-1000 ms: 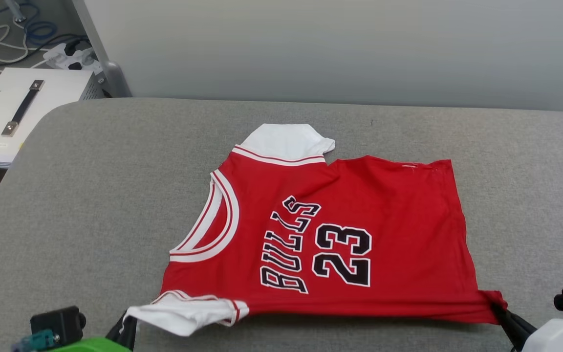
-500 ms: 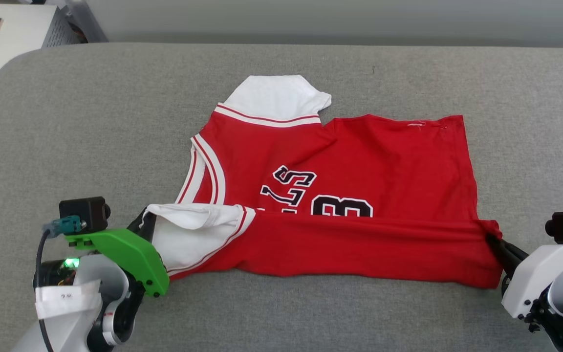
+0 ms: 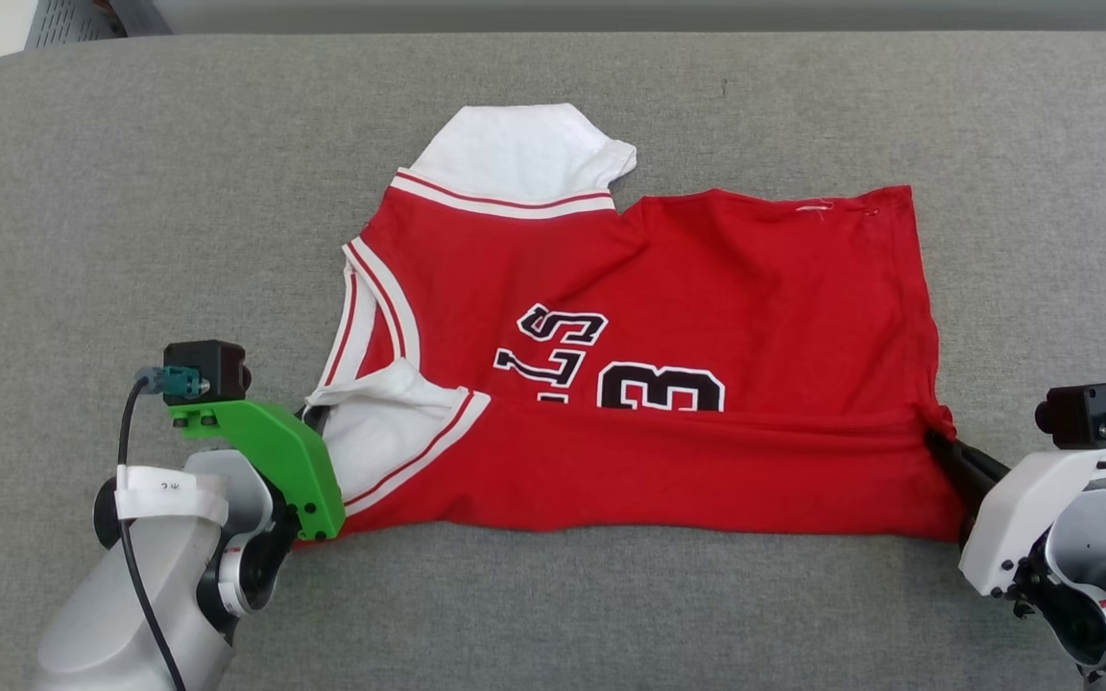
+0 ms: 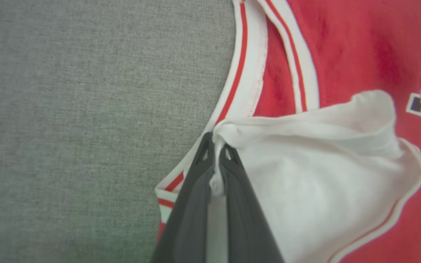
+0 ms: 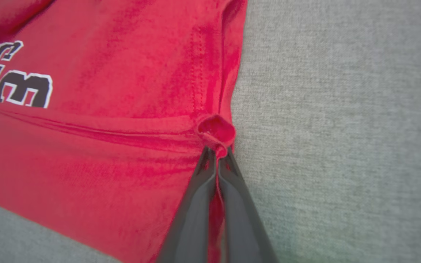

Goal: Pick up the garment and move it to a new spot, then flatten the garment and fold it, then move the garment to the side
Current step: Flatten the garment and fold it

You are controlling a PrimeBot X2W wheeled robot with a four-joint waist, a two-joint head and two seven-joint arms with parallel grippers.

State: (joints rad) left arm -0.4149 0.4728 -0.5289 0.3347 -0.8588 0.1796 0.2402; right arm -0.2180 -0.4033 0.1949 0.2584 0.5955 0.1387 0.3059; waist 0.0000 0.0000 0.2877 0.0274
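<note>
The garment [image 3: 707, 278] lies spread on the grey fabric-covered worktop [image 3: 131, 192], roughly at its middle. Its neckline [image 3: 361, 307] points to the robot's left and its hem to the right. It lies front up. The far sleeve [image 3: 524, 154] sits flat and white beyond the red body.

The near long edge is turned up and over the front, so a band of plain red [image 3: 659, 470] covers the near part of the chest. The black, white-edged print [image 3: 611, 369] shows in part above that band: the ends of some letters and the top of a "3".

The left tool [image 3: 315, 419] is clenched on the near sleeve [image 3: 375, 437]. In the left wrist view the two dark fingers [image 4: 196, 190] of the left tool [image 4: 216, 148] stand pressed together. A bunched bit of white cloth [image 4: 323, 164] is pinched between their tips, just beside the striped neck trim [image 4: 247, 73]. The sleeve billows loosely over the red front.

The right tool [image 3: 937, 443] is clenched on the near hem corner of the garment. In the right wrist view the right tool [image 5: 216, 153] has its fingers [image 5: 199, 204] closed, with a small curl of red cloth [image 5: 216, 129] sticking out past the tips. The turned-over band is drawn into long creases [image 5: 104, 131] that run from this corner across the red [image 5: 86, 175].

Both tools are low over the worktop at opposite ends of the turned-up edge. Grey fabric [image 5: 342, 128] lies open on the outer side of each.
</note>
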